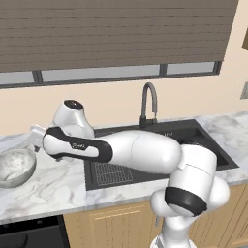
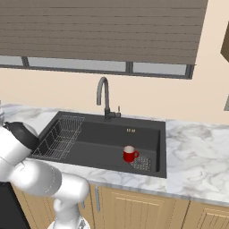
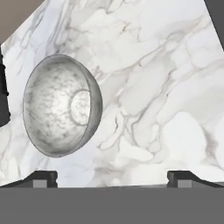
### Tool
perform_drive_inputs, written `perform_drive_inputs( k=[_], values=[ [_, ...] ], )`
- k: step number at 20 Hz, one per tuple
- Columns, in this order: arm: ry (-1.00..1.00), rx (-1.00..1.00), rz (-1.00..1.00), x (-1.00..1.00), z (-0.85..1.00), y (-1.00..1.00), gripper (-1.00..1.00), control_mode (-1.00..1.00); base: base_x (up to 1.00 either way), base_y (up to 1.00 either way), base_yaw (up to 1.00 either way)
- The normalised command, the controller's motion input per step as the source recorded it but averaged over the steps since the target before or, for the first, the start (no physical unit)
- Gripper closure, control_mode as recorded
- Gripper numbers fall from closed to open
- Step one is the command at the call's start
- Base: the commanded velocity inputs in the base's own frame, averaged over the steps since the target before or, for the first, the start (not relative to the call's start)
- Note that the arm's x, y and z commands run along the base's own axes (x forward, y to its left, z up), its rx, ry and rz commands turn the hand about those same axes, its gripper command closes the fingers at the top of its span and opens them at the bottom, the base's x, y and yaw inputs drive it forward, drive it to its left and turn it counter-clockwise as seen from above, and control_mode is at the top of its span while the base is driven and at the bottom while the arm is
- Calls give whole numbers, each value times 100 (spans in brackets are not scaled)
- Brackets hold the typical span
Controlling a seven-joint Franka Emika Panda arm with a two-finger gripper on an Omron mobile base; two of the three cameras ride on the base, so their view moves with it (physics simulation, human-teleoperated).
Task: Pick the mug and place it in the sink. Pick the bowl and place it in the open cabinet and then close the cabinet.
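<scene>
The red mug [image 2: 130,154] stands upright inside the black sink [image 2: 107,117], near its front right by the drain grate. The grey-white marbled bowl [image 1: 14,167] sits upright on the counter left of the sink. In the hand view the bowl [image 3: 61,105] lies left of centre, off to the side of my gripper [image 3: 111,177]. The gripper is open, its fingertips [image 3: 41,177] wide apart over bare marble with nothing between them. My hand [image 1: 38,135] hovers just above and right of the bowl. A corner of the wood cabinet [image 1: 245,38] shows at the upper right edge.
A dark curved faucet [image 1: 149,104] rises behind the sink, and a wire rack [image 2: 60,136] fills the basin's left part. Marble counter [image 2: 197,147] extends right of the sink. A window with a brown blind spans the wall. A dark appliance [image 1: 29,235] sits under the counter's left end.
</scene>
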Motion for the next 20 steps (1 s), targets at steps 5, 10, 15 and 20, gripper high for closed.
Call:
perform_drive_inputs(
  k=[5,10,15,20],
  values=[
    [-1,-6,-4,14,0,24,-100,-100,0,0,0],
    [-2,0,-3,0,-14,9,-100,-100,0,0,0],
    [-3,0,-2,0,-24,5,-100,-100,0,0,0],
    [-3,0,0,-3,-37,0,-100,-100,0,0,0]
  ],
)
